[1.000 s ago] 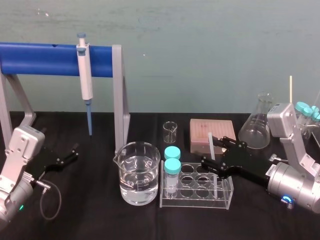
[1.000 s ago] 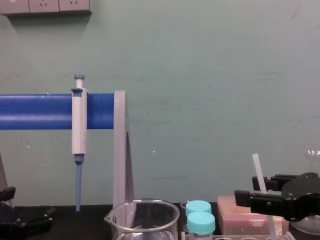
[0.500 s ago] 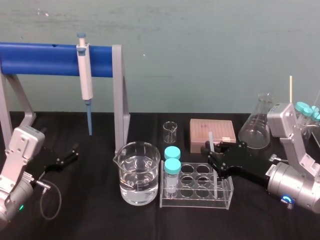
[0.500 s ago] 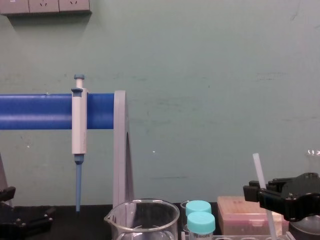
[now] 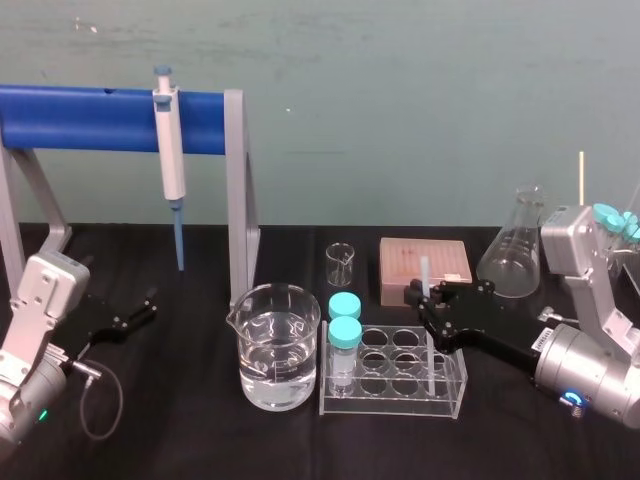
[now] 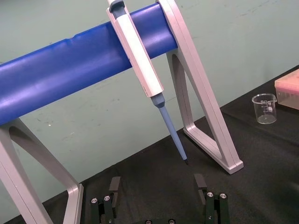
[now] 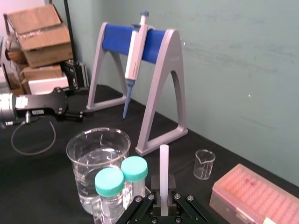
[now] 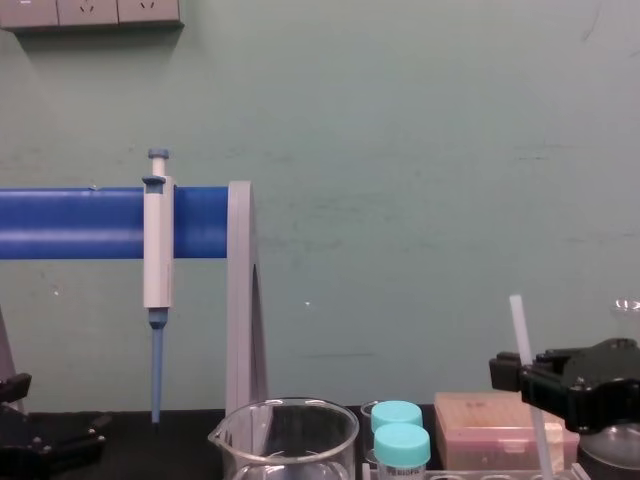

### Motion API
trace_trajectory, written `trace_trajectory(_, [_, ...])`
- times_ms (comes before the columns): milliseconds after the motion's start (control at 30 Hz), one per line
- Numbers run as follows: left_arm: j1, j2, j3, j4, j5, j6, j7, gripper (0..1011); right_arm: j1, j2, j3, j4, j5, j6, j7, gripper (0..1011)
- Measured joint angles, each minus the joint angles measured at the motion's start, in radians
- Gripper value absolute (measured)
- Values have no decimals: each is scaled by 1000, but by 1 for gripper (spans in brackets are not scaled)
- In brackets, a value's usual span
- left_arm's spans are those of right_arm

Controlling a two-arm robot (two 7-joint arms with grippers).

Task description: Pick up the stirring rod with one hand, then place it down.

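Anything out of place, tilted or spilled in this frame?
Nothing is spilled or damaged. The one oddity: the stirring rod stands in the tube rack, leaning slightly, clamped by the right gripper. The left gripper is parked, open, at the far left.

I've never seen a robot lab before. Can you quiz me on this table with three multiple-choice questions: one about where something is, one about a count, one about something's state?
1. Where is the pipette? A) hanging on the blue stand B) in the beaker C) lying flat
2. How many turquoise-capped tubes stand in the clear rack? A) one B) two C) four
3. How is the stirring rod? A) lying down B) held upright by the right gripper C) snapped in two
Key: 1A, it hangs from that stand. 2B, two caps show there. 3B, that gripper is shut on it; the left gripper sits open, far left.
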Motion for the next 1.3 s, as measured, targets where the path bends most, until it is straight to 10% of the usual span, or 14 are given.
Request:
trace_trajectory(733, [0, 0, 0, 0, 0, 0, 0, 1000, -70, 6, 65, -31, 30, -90, 26, 67])
trace_trajectory(1300, [0, 0, 0, 0, 0, 0, 0, 1000, -15, 97, 151, -161, 186, 11, 69, 67])
